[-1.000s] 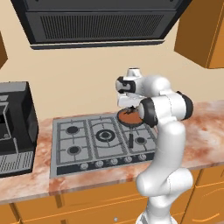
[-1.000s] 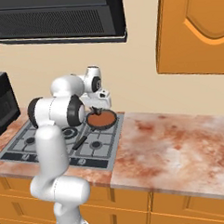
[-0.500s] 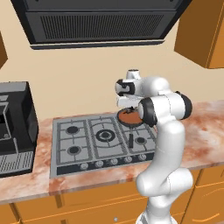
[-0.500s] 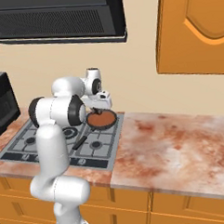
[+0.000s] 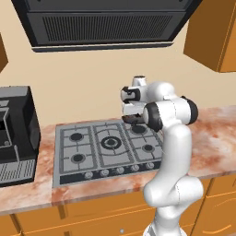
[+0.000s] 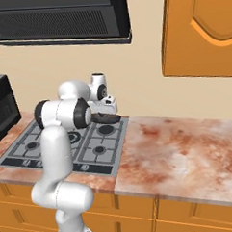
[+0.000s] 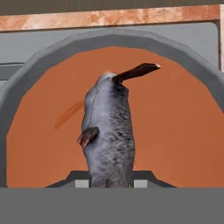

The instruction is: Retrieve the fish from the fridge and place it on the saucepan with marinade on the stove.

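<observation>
You're facing a mottled reddish-brown stone counter (image 6: 182,148) on orange wood cabinets, with a beige wall behind and a dark range hood (image 5: 106,23) overhead. The stove (image 5: 101,147) is grey metal with black grates and a row of front knobs; a black coffee machine (image 5: 16,133) stands to its left. Your gripper (image 7: 109,181) is pinching the fish (image 7: 109,140), a grey speckled body with a dark reddish fin and tail, held directly over the saucepan (image 7: 175,131), whose grey rim rings flat orange-brown marinade, at the stove's back right.
</observation>
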Motion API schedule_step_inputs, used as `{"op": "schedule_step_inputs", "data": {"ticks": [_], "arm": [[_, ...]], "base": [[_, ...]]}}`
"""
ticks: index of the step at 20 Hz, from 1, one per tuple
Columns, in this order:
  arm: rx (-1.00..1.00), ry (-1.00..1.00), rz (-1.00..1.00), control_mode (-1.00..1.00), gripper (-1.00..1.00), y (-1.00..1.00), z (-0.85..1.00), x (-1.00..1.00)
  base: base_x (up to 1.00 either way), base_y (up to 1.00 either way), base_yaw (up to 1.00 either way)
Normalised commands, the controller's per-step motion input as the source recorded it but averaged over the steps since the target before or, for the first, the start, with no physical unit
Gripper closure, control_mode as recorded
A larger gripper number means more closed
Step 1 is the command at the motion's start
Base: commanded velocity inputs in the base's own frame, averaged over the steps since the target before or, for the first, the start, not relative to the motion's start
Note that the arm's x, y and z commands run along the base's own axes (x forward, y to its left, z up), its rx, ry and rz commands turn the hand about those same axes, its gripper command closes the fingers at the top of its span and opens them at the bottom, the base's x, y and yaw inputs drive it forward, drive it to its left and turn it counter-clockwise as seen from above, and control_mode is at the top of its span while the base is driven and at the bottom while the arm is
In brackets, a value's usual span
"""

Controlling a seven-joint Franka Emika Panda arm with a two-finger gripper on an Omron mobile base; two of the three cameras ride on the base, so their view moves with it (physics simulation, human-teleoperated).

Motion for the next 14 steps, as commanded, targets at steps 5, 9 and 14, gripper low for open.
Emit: {"op": "schedule_step_inputs", "data": {"ticks": [5, 9, 14], "arm": [[0.00, 0.00, 0.00, -1.00, 1.00, -0.09, -0.12, 0.00], [0.00, 0.00, 0.00, -1.00, 1.00, 0.00, 0.00, -0.28], [0.00, 0.00, 0.00, -1.00, 1.00, 0.00, 0.01, -0.57]], "base": [[0.00, 0.00, 0.00], [0.00, 0.00, 0.00], [0.00, 0.00, 0.00]]}}
